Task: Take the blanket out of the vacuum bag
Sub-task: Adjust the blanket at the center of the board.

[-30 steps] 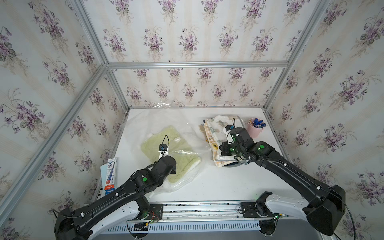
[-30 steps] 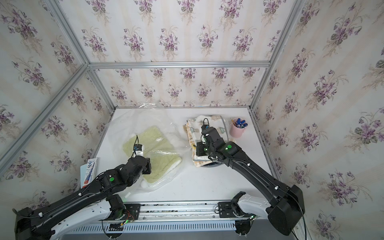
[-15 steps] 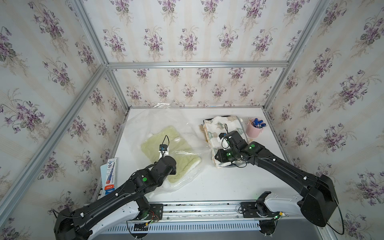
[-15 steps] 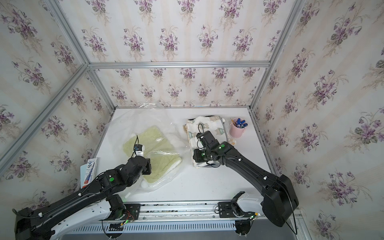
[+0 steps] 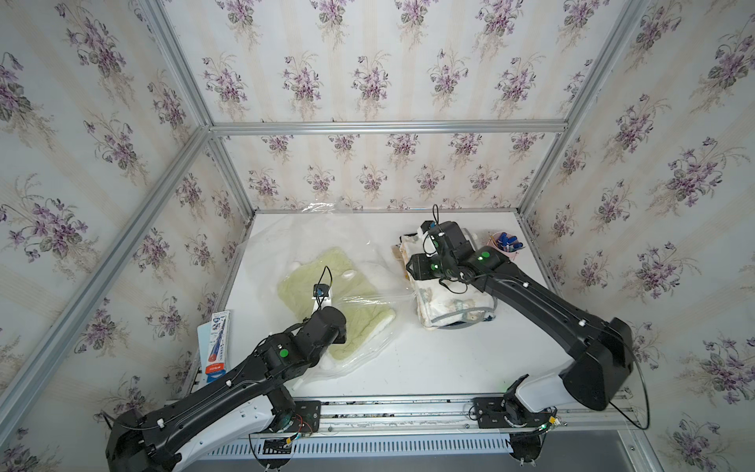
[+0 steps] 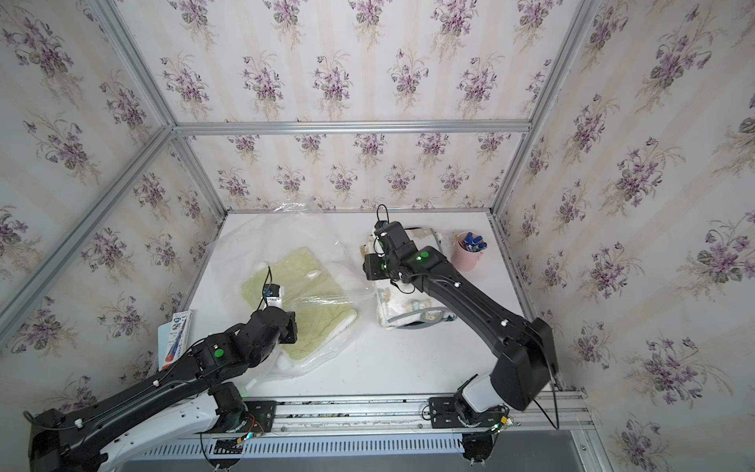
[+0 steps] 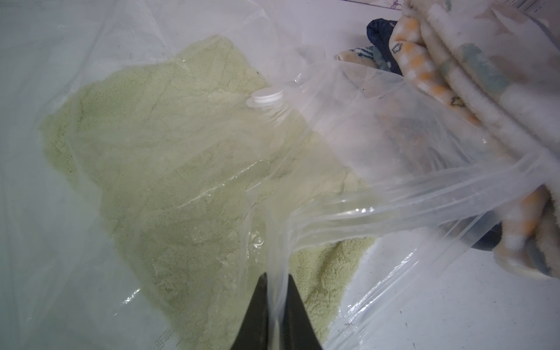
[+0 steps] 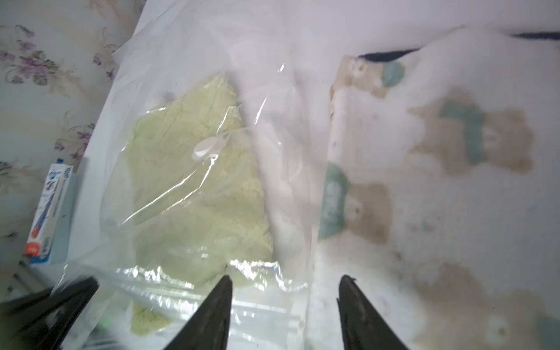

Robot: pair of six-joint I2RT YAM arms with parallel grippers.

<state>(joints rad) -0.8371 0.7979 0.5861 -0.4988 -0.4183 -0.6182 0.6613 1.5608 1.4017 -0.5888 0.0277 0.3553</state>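
While the left end effector clamps the vacuum bag, the right end effector hovers parted.

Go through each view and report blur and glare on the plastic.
Both top views: sharp, evenly lit, only faint sheen on the large transparent crinkly vacuum bag. Left wrist view: pale green fleece blanket fairly sharp, bright streaks along the stretched plastic. Right wrist view: blurred throughout, bear-print cream blanket smeared, white glare patches on the bag.
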